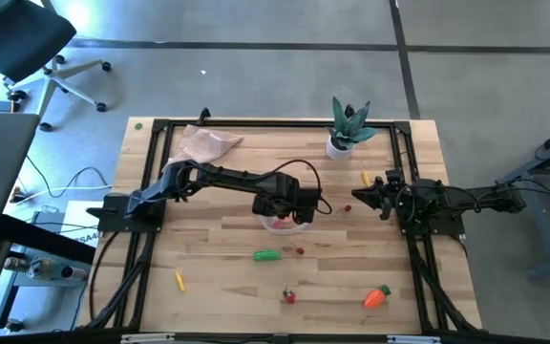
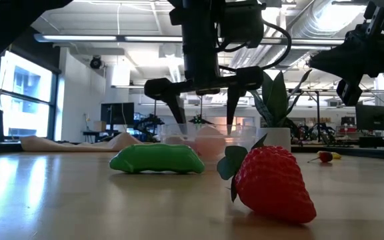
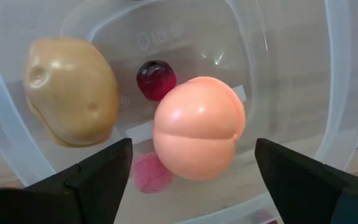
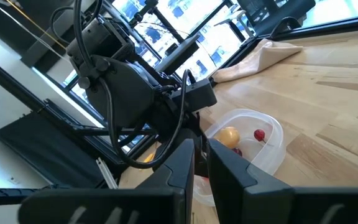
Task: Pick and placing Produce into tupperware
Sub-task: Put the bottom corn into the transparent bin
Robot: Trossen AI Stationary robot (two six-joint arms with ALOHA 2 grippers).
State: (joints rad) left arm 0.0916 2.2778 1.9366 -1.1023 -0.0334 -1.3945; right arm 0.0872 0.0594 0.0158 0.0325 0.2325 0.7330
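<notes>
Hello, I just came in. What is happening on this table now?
The left gripper hangs open over the clear tupperware, where a peach, a potato and a small dark red piece lie. The right gripper waits shut at the side. A green pepper, strawberry and carrot remain on the table.

We see two arms built of dark, near-black links with rounded joint housings, each rising from a blocky black base. Thin black cables loop loosely along the left arm (image 1: 220,176) and curl over its wrist; more cables trail off the right arm (image 1: 466,199) toward the table's edge. The left gripper (image 2: 202,107) has a boxy black body with two slim, tapering dark fingers (image 2: 173,105), matte and wedge-shaped in the wrist view. The right gripper (image 4: 200,163) shows two flat, angular black fingers with straight edges. From the right wrist view, the left arm's wrist housing looks bulky and smooth, wrapped by a looping cable.
</notes>
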